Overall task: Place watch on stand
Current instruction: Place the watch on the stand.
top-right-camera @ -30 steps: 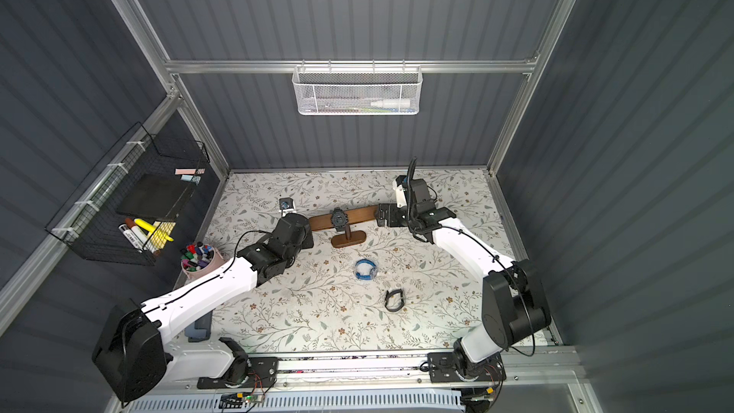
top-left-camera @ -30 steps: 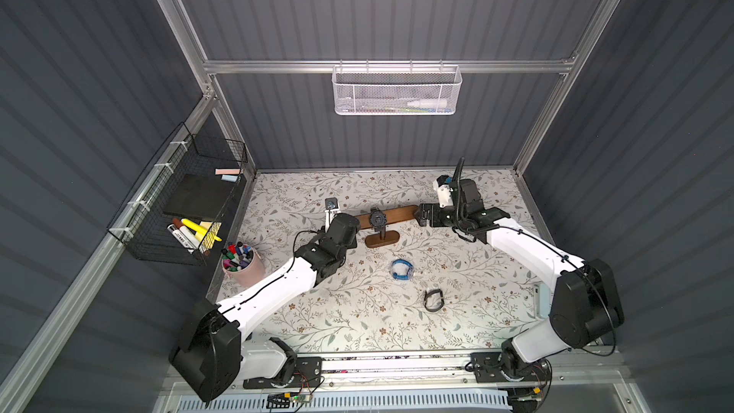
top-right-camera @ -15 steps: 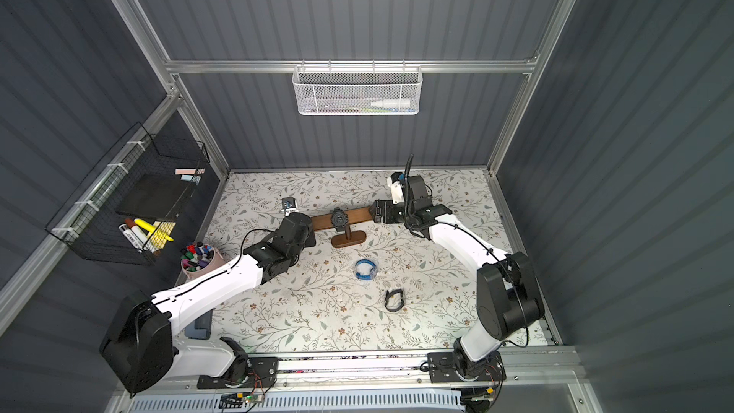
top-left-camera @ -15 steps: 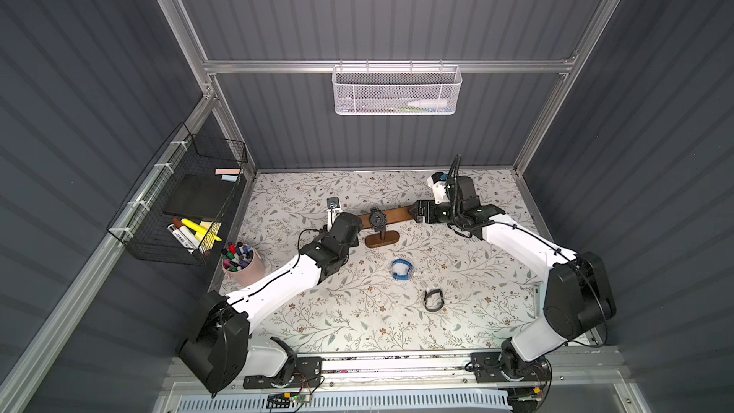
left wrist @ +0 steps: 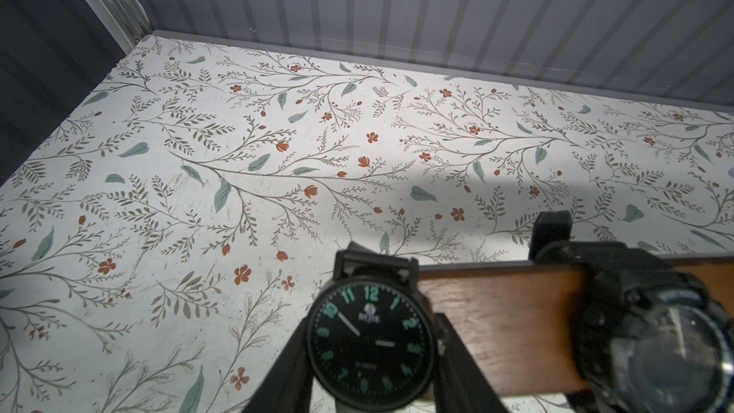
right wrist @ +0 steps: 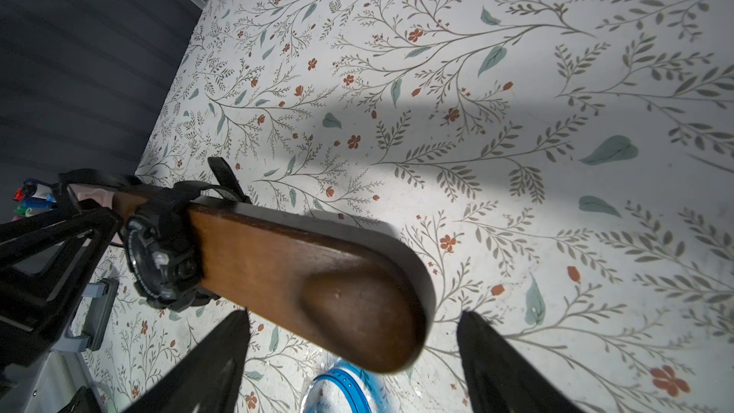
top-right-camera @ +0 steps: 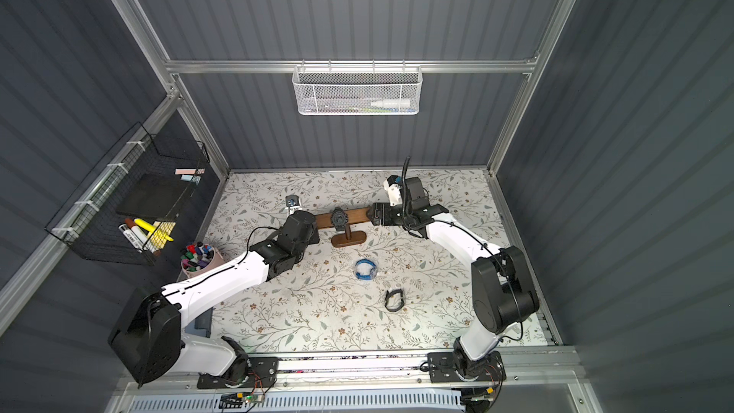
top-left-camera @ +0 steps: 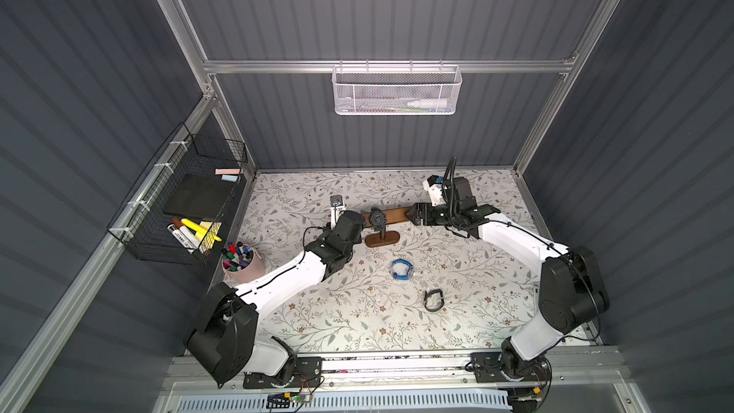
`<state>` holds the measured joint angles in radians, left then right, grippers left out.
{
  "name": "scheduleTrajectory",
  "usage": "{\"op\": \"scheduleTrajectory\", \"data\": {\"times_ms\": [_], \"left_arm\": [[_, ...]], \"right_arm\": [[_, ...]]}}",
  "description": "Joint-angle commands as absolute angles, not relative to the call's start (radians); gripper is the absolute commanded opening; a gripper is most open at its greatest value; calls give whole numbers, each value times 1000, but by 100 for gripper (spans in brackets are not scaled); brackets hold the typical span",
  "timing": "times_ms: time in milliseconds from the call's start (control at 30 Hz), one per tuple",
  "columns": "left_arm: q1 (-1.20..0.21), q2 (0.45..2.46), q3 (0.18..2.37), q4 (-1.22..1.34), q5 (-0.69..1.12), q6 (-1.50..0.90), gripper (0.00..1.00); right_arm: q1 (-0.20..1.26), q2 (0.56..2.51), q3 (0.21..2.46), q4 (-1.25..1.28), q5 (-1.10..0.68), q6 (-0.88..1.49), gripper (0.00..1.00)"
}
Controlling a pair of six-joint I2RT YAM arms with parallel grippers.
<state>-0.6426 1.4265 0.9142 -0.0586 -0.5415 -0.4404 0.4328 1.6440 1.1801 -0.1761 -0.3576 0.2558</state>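
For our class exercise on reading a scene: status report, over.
Left gripper shut on teal-numbered watch, at one end of the stand bar. Right gripper open, straddling the opposite end. Chunky black watch already on bar, mid-span.

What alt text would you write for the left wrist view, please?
A black watch with teal numerals sits gripped between the left jaws at the end of the stand's brown bar. A chunkier black watch already wraps the bar, above a floral tabletop.

Brown wooden stand (top-left-camera: 395, 215); black watch (left wrist: 371, 343) with teal numerals; blue band (top-left-camera: 402, 270); white tabletop (top-left-camera: 357, 311) patterned with grey-green sprigs, teal leaves and rust-red flowers.
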Motion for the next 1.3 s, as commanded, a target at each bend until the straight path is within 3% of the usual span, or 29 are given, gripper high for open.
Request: {"op": "scheduleTrajectory", "data": {"times_ms": [0,233,367,1100,1267], "left_arm": [[-653,1448,960,-39,-549,-418,20],[-657,1434,968,-49,-556,-411,20],[-663,1432,965,-49,-530,-419,21],[-735,1523,1023,-51,-528,-446,26],[-737,1525,1026,-70,-550,-445,39]], "right_arm": [[430,1649,1207,-169,-381,254,84],[429,1656,1204,-167,-389,256,79],[429,1659,1207,-164,-391,261,69],[429,1665,1210,-166,-411,262,65],[430,1658,1208,-169,-410,261,64]]}}
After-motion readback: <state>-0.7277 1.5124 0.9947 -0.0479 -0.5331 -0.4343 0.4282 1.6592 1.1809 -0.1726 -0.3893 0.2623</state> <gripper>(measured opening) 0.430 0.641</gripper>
